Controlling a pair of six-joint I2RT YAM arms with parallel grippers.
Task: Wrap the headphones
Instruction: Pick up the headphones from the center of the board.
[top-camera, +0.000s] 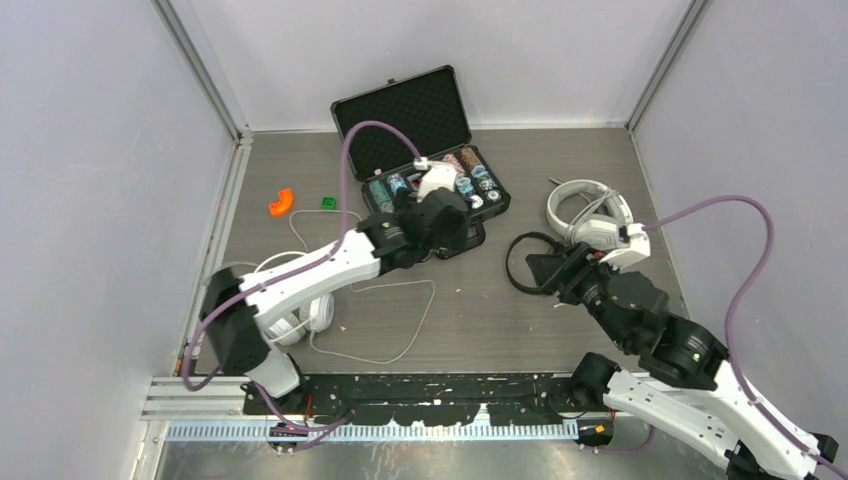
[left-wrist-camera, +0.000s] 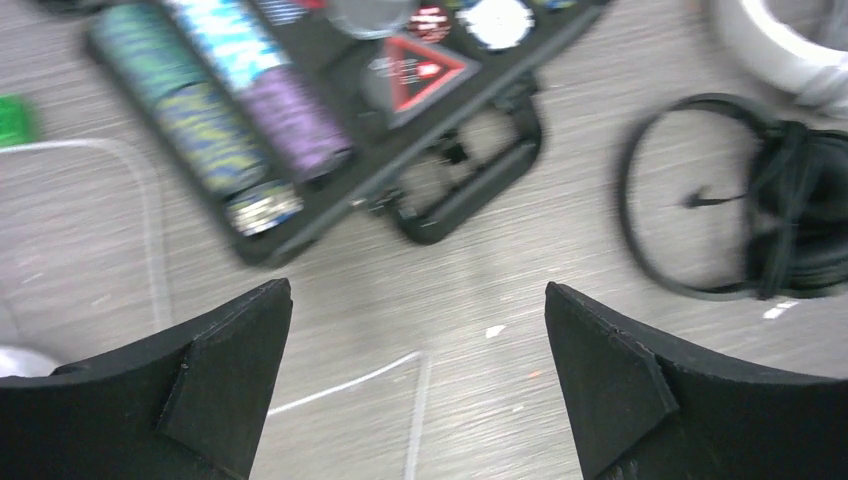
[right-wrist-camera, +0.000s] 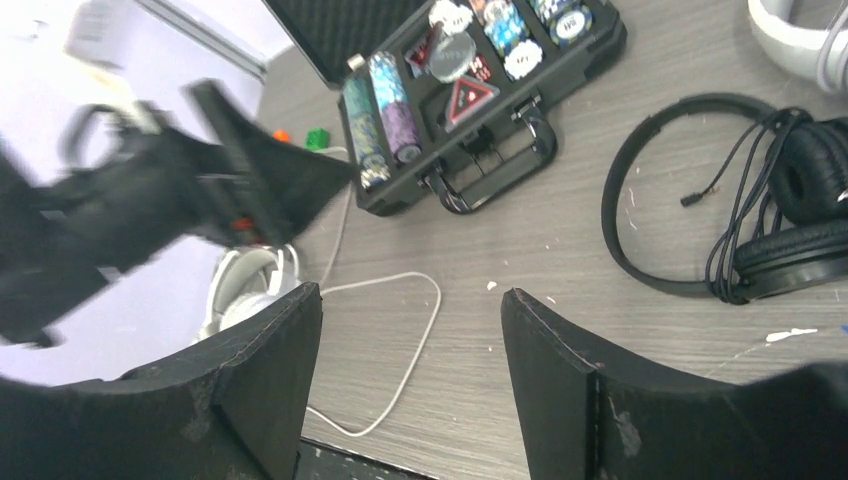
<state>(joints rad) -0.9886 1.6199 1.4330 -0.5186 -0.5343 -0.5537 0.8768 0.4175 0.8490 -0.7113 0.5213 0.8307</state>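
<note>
The slim black on-ear headphones lie right of centre with their cord bunched by the cups; they also show in the left wrist view and the right wrist view. The bulky white-grey pair lies behind them. The white round-cup pair lies at the left, partly under my left arm, and its white cord loops loose over the table. My left gripper is open and empty above the table by the case, over the cord. My right gripper is open and empty beside the black pair.
An open black case of poker chips stands at the back centre, its handle toward me. An orange piece and a green block lie at the back left. Walls close in the left, back and right sides.
</note>
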